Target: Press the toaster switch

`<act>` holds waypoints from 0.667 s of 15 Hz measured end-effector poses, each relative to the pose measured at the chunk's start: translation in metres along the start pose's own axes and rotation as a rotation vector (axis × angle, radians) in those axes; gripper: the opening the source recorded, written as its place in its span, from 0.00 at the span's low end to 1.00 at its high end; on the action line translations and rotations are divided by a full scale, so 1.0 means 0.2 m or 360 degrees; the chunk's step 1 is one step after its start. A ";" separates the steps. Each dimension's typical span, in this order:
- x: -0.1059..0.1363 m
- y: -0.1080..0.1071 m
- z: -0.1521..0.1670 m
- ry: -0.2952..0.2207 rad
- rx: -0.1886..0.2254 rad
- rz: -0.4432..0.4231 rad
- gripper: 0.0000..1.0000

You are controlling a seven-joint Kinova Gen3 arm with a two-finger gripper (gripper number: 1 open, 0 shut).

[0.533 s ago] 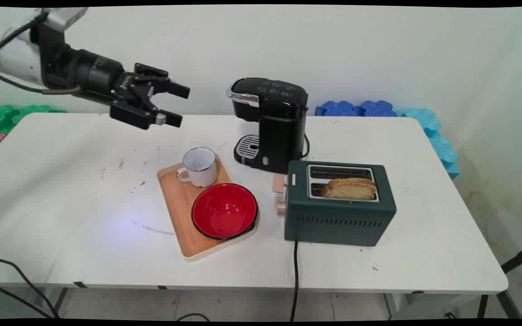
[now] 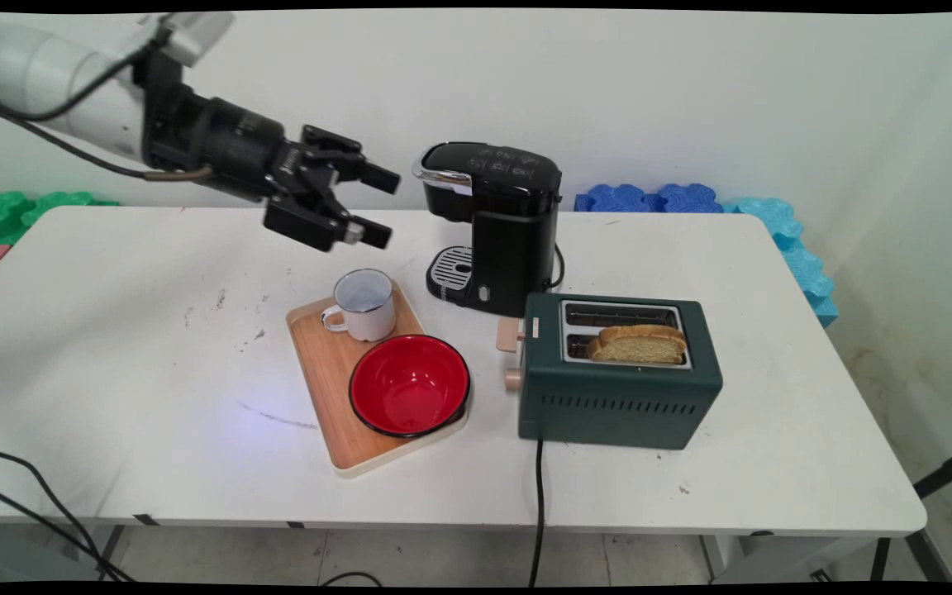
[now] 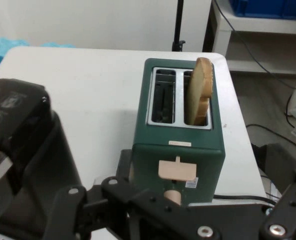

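Above the table's point(image 2: 112, 347) far half, the gripper point(image 2: 377, 207) hangs in the air with its two fingers spread wide apart and nothing between them. Compared with half a second ago it has moved toward 3 o'clock and slightly lower, closing much of the gap to the black coffee maker point(image 2: 497, 223), which stands just at its 3 o'clock. At its 6 o'clock, a white enamel mug point(image 2: 364, 304) sits on a wooden tray point(image 2: 323, 372) beside a red bowl point(image 2: 410, 384); none of these has shifted. At 4 o'clock stands the green toaster point(image 2: 618, 372) with a slice of bread point(image 2: 640, 343) upright in its nearer slot; the hand view looks straight along at that toaster point(image 3: 180, 150) and bread point(image 3: 201, 90).
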 end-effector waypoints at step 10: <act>-0.03 0.05 0.35 -0.0133 -0.0077 0.0084 0.00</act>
